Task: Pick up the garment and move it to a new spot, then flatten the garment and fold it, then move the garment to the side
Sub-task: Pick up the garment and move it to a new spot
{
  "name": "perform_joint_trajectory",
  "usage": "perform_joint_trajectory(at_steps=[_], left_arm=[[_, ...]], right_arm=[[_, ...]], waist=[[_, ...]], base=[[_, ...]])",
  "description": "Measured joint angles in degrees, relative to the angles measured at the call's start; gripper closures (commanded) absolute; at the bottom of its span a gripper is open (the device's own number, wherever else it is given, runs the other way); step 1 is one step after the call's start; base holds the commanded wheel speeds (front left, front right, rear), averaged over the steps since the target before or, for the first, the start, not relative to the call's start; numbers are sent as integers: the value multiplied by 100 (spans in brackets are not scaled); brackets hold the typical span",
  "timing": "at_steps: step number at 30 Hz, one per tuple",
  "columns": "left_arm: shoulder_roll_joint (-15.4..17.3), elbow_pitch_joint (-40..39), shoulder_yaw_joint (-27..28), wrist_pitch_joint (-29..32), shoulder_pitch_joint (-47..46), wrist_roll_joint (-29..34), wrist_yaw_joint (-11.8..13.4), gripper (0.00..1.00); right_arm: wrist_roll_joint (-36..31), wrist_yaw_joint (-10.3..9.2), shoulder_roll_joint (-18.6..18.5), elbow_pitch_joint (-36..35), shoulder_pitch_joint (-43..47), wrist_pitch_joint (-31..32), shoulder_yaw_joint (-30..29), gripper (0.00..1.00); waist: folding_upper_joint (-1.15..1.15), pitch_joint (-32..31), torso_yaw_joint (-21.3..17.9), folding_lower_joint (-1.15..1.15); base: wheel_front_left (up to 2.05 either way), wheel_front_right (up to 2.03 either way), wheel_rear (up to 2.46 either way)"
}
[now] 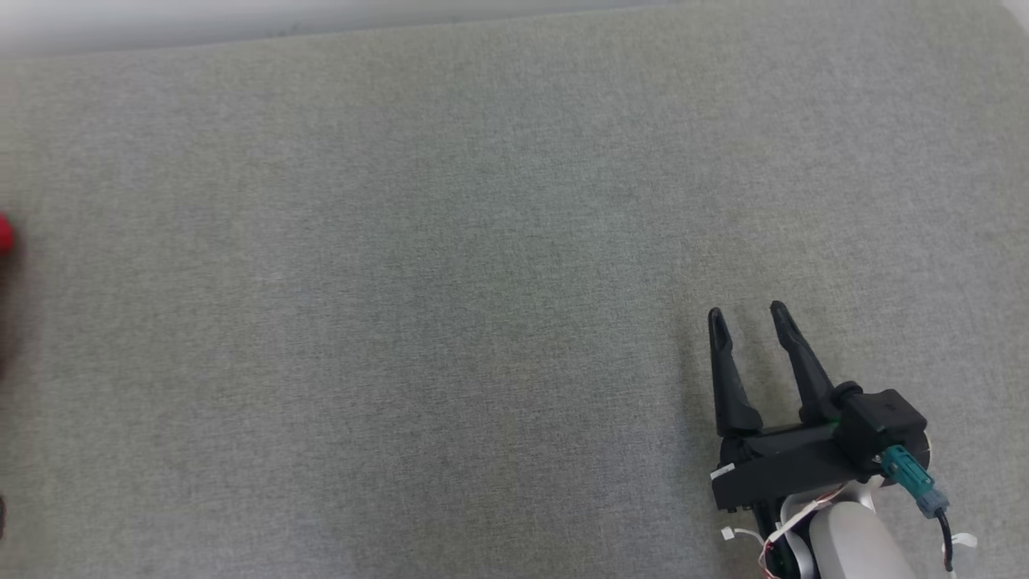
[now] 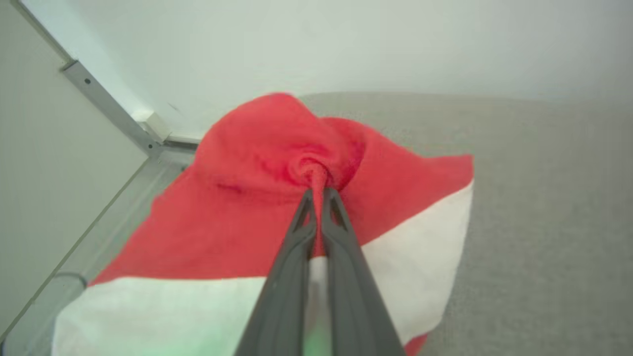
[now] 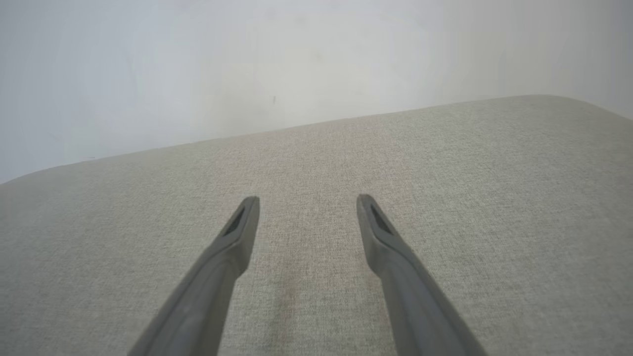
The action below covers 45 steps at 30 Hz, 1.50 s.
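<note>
The garment is red with a broad white band and lies bunched on the grey fabric surface near its left edge. In the left wrist view my left gripper is shut on a pinched ridge of the red cloth, which puckers around the fingertips. A sliver of the red garment peeks in at the far left of the head view. My right gripper hovers over bare surface at the lower right, open with nothing between its fingers.
The grey fabric surface spans the head view, with a pale wall along its far edge. Beside the garment in the left wrist view runs a grey metal frame rail at the surface's edge.
</note>
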Motion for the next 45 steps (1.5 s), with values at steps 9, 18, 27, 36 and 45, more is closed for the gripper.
perform_joint_trajectory(at_steps=[9,18,27,36,45], left_arm=[[-140,-843,-69,-1005,-550,16,-104,100],[-327,-2302,-592,-1020,-1185,158,-257,100],[-904,-3098,-1516,-625,-1406,342,-285,100],[-1696,-3104,-2171,-811,-691,298,-160,100],[-2017,-2197,-2560,-1061,338,258,-48,100]], right_arm=[[-34,0,0,11,159,-18,-15,0],[210,0,2,129,207,-26,112,0],[457,0,-1,124,204,-41,190,0],[479,0,0,204,307,-41,131,0],[467,0,-4,243,327,-41,81,0]], waist=[[0,-330,195,0],[-1,-713,162,-1],[-1,-751,-451,-1],[-1,-774,-1260,0],[-1,-748,-1684,0]], base=[[0,0,0],[0,0,0],[0,0,0],[0,0,0],[0,0,0]])
